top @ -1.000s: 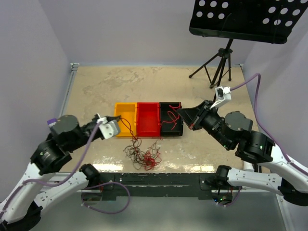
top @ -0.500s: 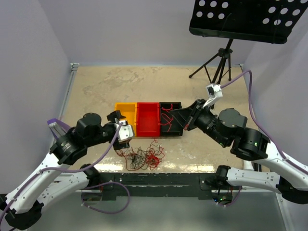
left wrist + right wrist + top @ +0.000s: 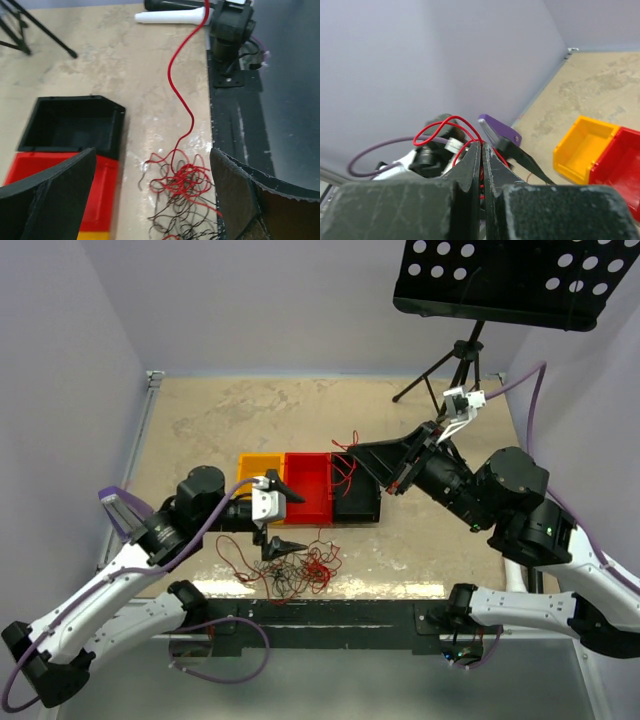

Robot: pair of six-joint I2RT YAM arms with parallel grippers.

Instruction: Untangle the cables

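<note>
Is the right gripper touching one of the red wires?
Touching. The right wrist view shows the right gripper shut on a red wire, which loops out from between its fingers.

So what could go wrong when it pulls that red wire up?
The right gripper is shut on a red wire that runs down into the tangle. The left gripper is open and holds nothing down, so the whole clump might lift instead of one wire coming free. The wire is very thin, so it could also slip out of the shut fingers. Its hanging loops are well above the black bin and clear of the rim.
</note>
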